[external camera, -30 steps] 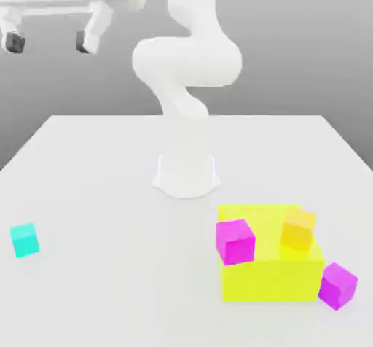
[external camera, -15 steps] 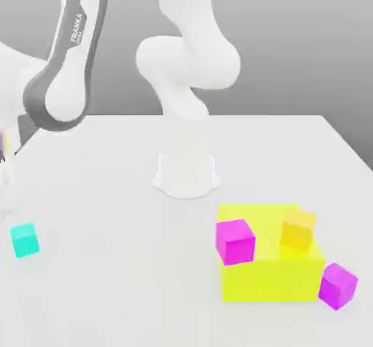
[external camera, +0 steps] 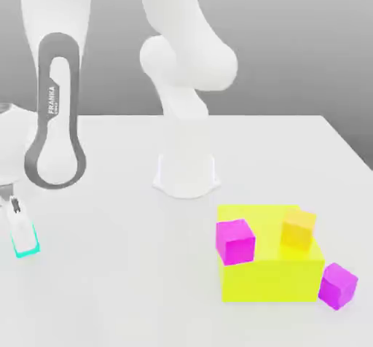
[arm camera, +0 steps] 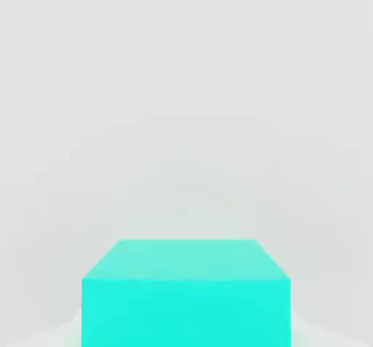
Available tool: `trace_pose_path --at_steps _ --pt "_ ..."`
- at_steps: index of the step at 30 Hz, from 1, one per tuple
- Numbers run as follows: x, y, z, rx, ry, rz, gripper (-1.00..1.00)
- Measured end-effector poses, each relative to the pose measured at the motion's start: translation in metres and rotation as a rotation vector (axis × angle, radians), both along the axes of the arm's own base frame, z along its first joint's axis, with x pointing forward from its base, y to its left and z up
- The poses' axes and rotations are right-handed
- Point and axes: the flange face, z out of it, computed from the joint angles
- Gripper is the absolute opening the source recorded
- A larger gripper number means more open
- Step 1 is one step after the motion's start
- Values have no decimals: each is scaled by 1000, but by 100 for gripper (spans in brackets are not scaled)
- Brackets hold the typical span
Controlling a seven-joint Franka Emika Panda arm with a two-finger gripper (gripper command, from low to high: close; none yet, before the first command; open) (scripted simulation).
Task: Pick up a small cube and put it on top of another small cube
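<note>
Where gripper (external camera: 22, 229) hangs at exterior view's left — cyan cube (external camera: 26, 251) directly beneath fingertip — finger spacing unclear.

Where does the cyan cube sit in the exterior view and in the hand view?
Exterior view: the cyan cube lies at the far left on the white table, mostly hidden behind a gripper finger.
Hand view: the cube is close up, seen from above and one side.
Shared landmark: the white table under it.

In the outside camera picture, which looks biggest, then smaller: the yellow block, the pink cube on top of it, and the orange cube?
1. Yellow block, clearly the largest.
2. Magenta cube on the block.
3. Orange cube, only slightly smaller-looking; it sits farther back, so that's unsure.
</note>
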Motion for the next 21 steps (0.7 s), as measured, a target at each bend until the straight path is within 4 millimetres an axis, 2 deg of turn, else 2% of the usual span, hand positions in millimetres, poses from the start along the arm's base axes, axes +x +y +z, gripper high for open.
trace_pose_path --at_steps 3,4,6,7,8,9,11,12,15,17,21 --pt "0 0 32 1 -1 0 -100" --pt "5 5 42 3 -4 7 -100" --pt "44 38 60 16 -21 64 -100" --pt "66 61 69 24 -29 104 -100" --pt "93 95 78 31 -35 169 -100" --pt "111 123 87 38 -40 213 -100" --pt "143 190 105 50 -46 317 -100" --pt "152 218 114 55 -47 351 -100" --pt "164 289 140 62 -45 420 -100" --pt "164 339 154 61 -40 477 -100" --pt "144 440 178 45 -24 607 -100"
